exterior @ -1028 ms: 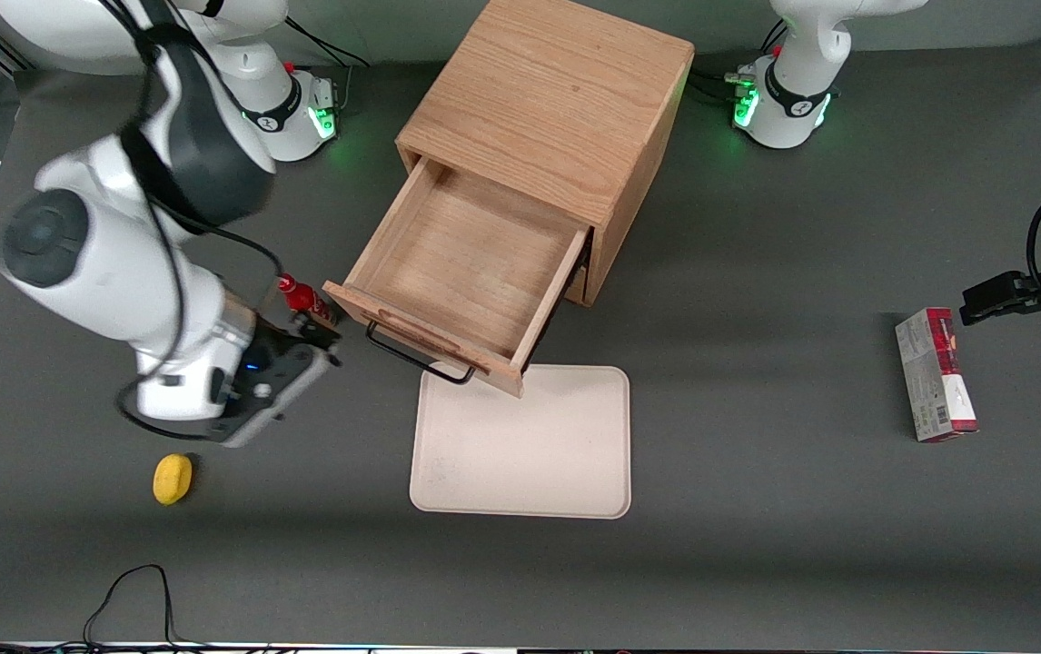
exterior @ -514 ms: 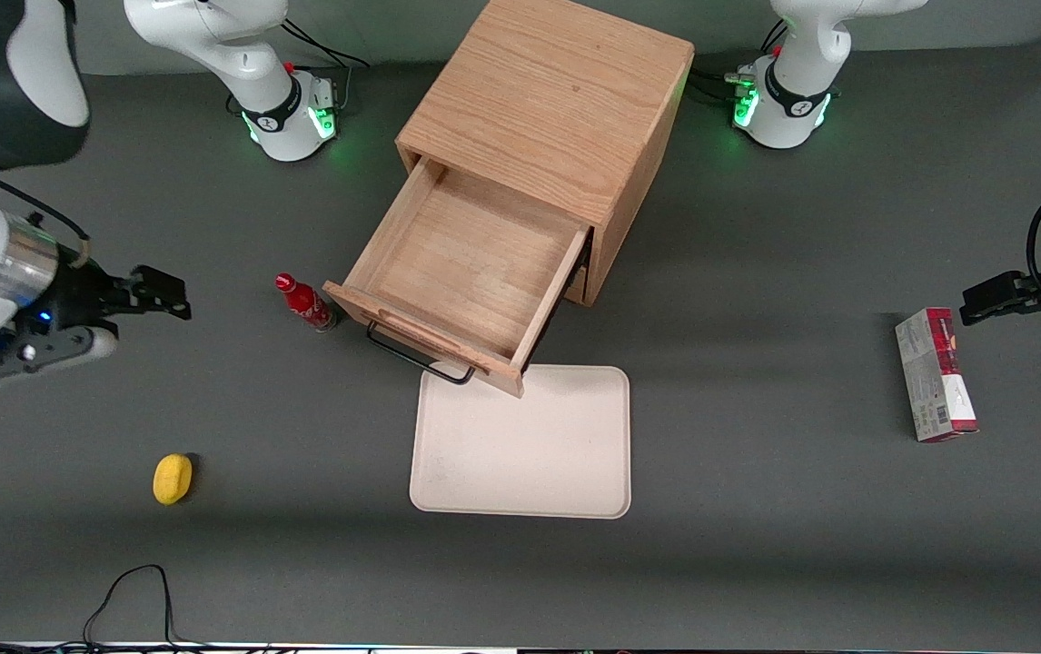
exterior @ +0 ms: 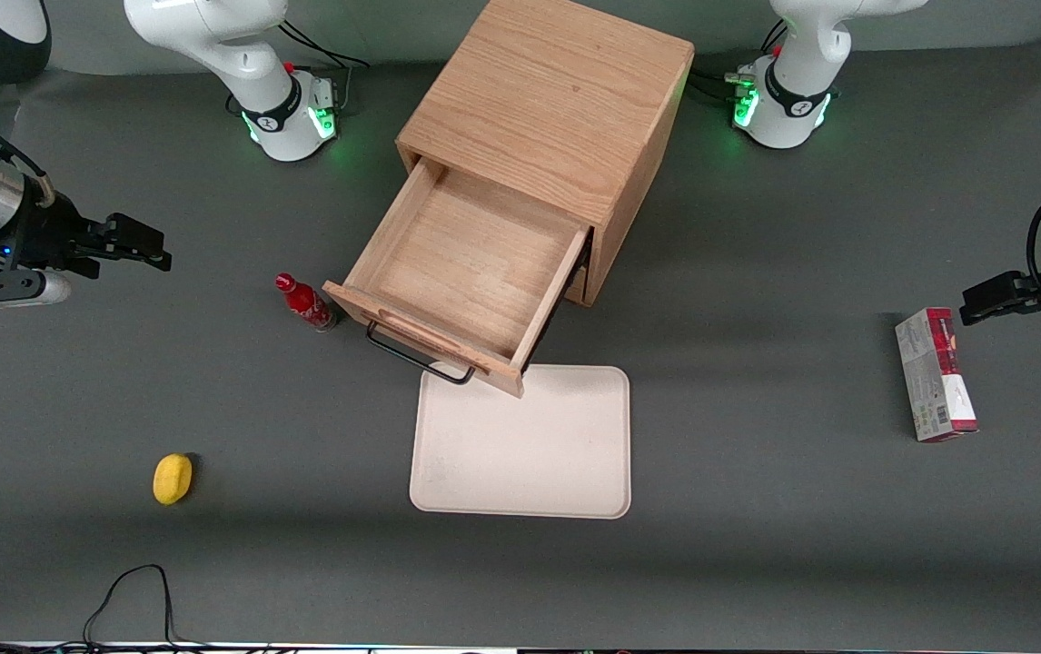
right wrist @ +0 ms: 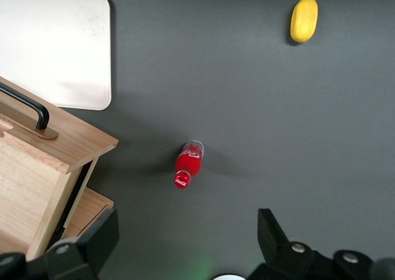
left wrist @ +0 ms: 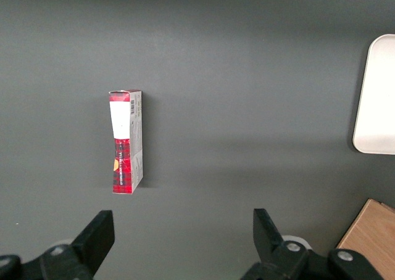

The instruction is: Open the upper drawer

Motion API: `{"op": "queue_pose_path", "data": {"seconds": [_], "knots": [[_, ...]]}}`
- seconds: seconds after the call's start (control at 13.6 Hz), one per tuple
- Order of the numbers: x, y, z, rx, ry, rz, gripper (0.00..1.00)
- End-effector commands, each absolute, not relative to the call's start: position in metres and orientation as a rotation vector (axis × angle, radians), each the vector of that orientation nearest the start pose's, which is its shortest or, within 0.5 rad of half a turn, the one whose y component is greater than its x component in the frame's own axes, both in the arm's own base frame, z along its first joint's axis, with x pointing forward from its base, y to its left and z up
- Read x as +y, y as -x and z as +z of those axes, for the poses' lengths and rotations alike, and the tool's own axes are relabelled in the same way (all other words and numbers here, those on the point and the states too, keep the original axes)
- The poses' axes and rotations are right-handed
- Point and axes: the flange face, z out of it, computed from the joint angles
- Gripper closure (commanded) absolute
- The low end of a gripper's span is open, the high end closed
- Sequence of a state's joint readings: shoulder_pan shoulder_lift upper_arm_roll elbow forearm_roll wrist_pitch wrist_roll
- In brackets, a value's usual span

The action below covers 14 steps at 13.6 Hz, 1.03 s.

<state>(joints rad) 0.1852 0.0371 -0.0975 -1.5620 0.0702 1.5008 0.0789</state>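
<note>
The upper drawer (exterior: 466,272) is seen pulled well out of the cabinet (exterior: 548,109), which stands near the middle of the counter's (exterior: 757,545) edge farthest from the front camera. The drawer's bare wooden floor is exposed, and its black handle (exterior: 416,356) hangs just above the nearest edge of a pale tray (exterior: 520,445). The lower drawer (right wrist: 86,212) is glimpsed beneath it, still pushed in.

The claw (exterior: 125,245) is held above the counter at the working arm's end, well apart from the drawer and its handle. Its fingers are seen spread apart in the right wrist view, with nothing between them.

The opening step is judged to be finished, and the step in hand appears to be the retreat of the arm away from the cabinet. No further pull seems to be called for; at most, the arm would need to be brought to rest clear of the red bottle (exterior: 304,302), which stands upright just beside the drawer front, and of the yellow fruit (exterior: 172,478) lying nearer the front camera toward the same end.
</note>
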Motion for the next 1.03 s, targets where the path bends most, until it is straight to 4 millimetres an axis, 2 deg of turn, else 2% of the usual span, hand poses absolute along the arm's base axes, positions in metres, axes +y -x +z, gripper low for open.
{"op": "queue_pose_path", "data": {"seconds": [0.0, 0.22, 0.44, 0.51, 0.81, 0.95], "knots": [[0.062, -0.548, 0.602, 0.040, 3.088, 0.182, 0.00], [0.058, -0.545, 0.598, 0.001, 3.105, 0.147, 0.00], [0.027, -0.525, 0.606, 0.042, 3.101, -0.008, 0.00], [0.023, -0.521, 0.605, 0.056, 3.098, -0.010, 0.00], [0.022, -0.522, 0.606, 0.078, 3.092, -0.019, 0.00], [0.022, -0.522, 0.606, 0.170, 3.085, -0.016, 0.00]]}}
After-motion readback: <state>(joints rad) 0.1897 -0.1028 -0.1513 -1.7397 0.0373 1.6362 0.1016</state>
